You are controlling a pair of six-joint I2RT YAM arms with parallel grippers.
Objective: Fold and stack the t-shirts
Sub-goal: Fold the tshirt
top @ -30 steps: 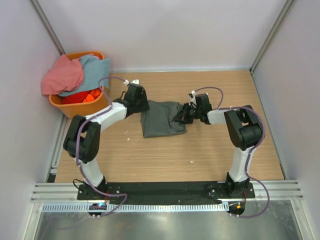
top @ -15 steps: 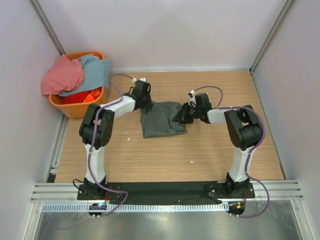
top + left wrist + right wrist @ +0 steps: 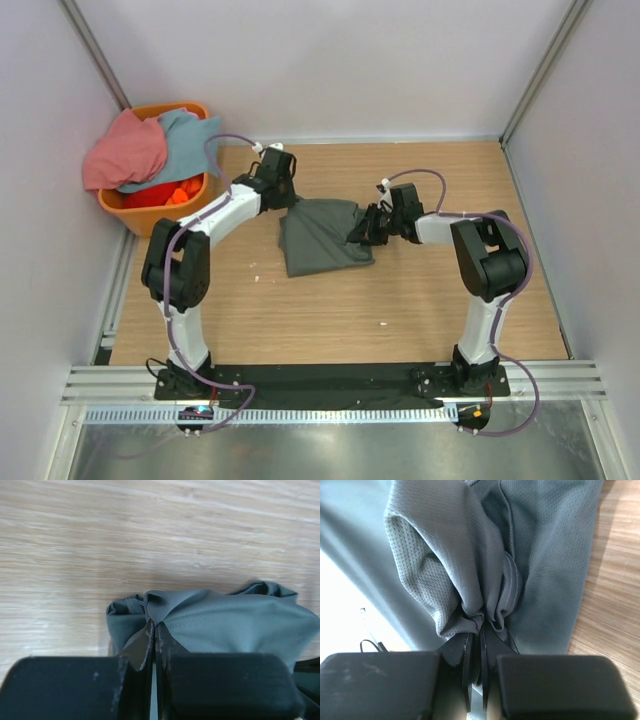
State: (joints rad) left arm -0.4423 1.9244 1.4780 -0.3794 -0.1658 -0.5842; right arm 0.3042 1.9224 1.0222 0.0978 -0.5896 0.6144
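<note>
The grey shirt (image 3: 320, 242) lies on the table (image 3: 330, 300) between the 2 arms. The left gripper (image 3: 153, 630) is clamped on its far-left corner, with cloth bunched between the jaws. The right gripper (image 3: 476, 627) pinches a gathered fold at its right edge. A pink shirt (image 3: 125, 152) and a blue shirt (image 3: 192, 145) lie heaped in the basket (image 3: 150, 216), far left.

no readable text, no labels, no brands, no numbers, no signs anywhere in view
</note>
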